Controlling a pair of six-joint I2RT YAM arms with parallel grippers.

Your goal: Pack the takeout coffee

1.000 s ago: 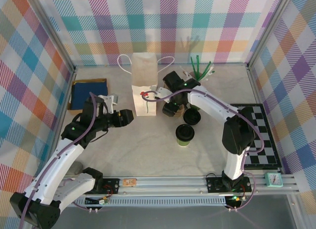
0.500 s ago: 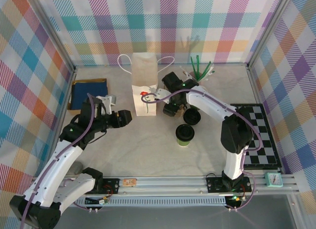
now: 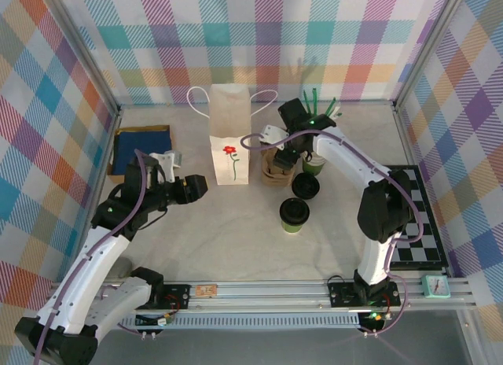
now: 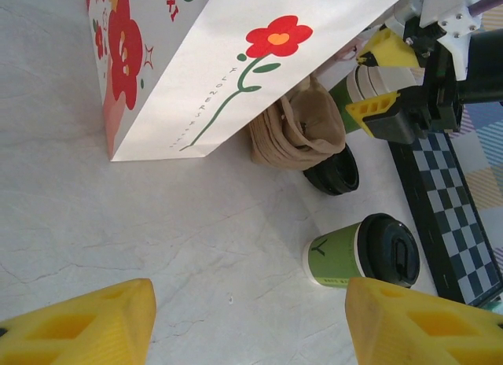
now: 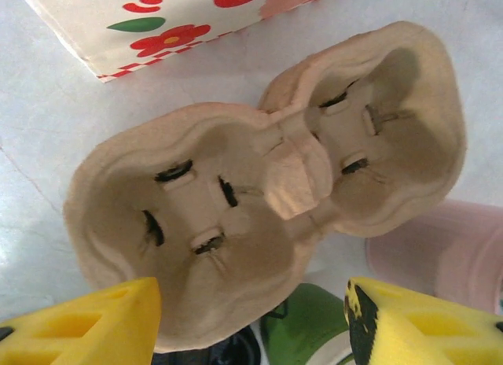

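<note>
Takeout coffee (image 3: 294, 215) stood upright on the desk (image 3: 236, 239), lower centre-right of the top view. Long axis was vertical, black lid up, green base on the desk. In the left wrist view the lid end pointed toward the right edge of frame, cup at lower right. It sat near a loose black lid (image 3: 305, 188), just below it in the top view. It was below and right of the white paper bag (image 3: 230, 145), apart from the bag and from both sets of fingers. Left fingers (image 4: 82, 322) were spread wide, empty, over bare desk left of centre, facing the bag. Right fingers (image 5: 75, 322) were spread too, nothing pinched, above the pulp cup carrier (image 5: 259, 215) just right of the bag, with a stack of green cups (image 3: 313, 164) beside it.
</note>
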